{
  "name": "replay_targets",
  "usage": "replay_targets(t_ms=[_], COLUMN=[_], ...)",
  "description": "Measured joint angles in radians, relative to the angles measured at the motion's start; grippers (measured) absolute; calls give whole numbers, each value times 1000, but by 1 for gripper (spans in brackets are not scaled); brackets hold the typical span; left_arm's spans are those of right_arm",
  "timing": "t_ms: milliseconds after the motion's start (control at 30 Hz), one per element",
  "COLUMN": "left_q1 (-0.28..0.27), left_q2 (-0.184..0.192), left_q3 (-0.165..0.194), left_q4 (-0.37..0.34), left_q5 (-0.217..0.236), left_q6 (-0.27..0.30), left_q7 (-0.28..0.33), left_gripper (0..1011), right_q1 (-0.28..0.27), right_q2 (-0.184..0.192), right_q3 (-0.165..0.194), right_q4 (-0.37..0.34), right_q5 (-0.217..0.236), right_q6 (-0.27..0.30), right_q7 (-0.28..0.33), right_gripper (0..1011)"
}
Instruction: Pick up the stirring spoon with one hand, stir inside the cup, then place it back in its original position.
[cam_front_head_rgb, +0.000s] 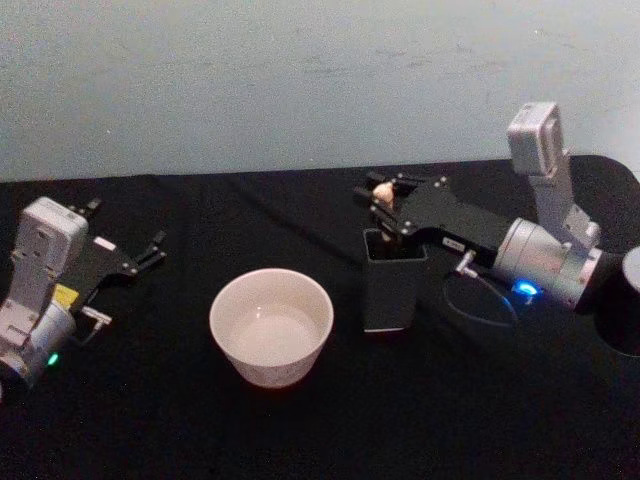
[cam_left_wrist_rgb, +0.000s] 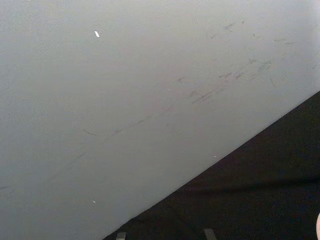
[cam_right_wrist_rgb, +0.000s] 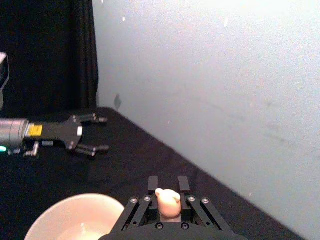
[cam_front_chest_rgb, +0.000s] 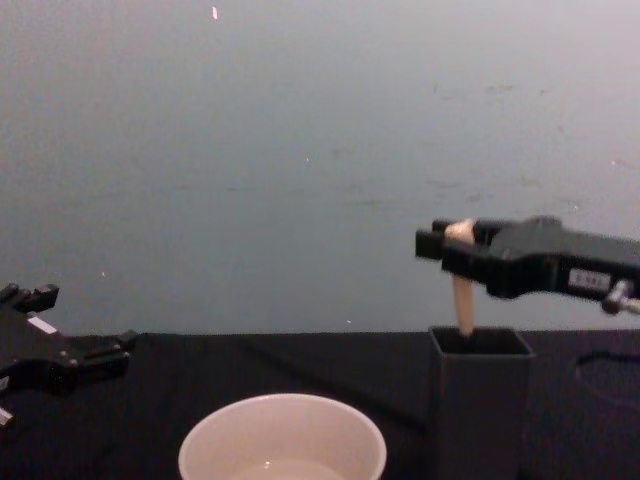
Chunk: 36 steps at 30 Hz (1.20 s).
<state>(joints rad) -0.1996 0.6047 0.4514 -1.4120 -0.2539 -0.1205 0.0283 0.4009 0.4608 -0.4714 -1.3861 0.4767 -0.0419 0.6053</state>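
Observation:
The stirring spoon (cam_front_chest_rgb: 462, 290) stands upright in a dark grey square holder (cam_front_head_rgb: 392, 290), its cream handle rising out of the holder's mouth. My right gripper (cam_front_head_rgb: 378, 192) reaches in from the right and is shut on the handle just under the tiny bear head (cam_right_wrist_rgb: 167, 201). The spoon's bowl is hidden inside the holder. The wide cream-white cup (cam_front_head_rgb: 270, 325) sits on the black table to the left of the holder, with a little liquid showing inside. My left gripper (cam_front_head_rgb: 155, 250) rests open at the far left, apart from the cup.
A black cloth (cam_front_head_rgb: 200, 430) covers the table, which ends at a pale grey wall (cam_front_head_rgb: 300, 80) behind. Open cloth lies between the cup and the left gripper. A thin cable (cam_front_head_rgb: 480, 300) loops under the right wrist.

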Motion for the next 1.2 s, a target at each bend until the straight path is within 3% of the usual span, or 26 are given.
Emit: replay_targets(t_ms=[333,700,1000,1200], left_q1=[0,0,0,0], left_q2=[0,0,0,0], left_q3=[0,0,0,0], left_q4=[0,0,0,0], left_q5=[0,0,0,0], left_q6=[0,0,0,0], left_q7=[0,0,0,0], left_gripper=[1001,1001,1001,1001], right_q1=[-49,-77,-83,-69], right_q2=[26,26,-11,-42], right_q3=[59,98,109,85], right_q4=[-123,-200,-228,-221], right_q5=[36,95,126,138], right_q6=[-6,4,27,38], right_q7=[-40,-65,-126,-131], right_gripper=[228,228,228,228])
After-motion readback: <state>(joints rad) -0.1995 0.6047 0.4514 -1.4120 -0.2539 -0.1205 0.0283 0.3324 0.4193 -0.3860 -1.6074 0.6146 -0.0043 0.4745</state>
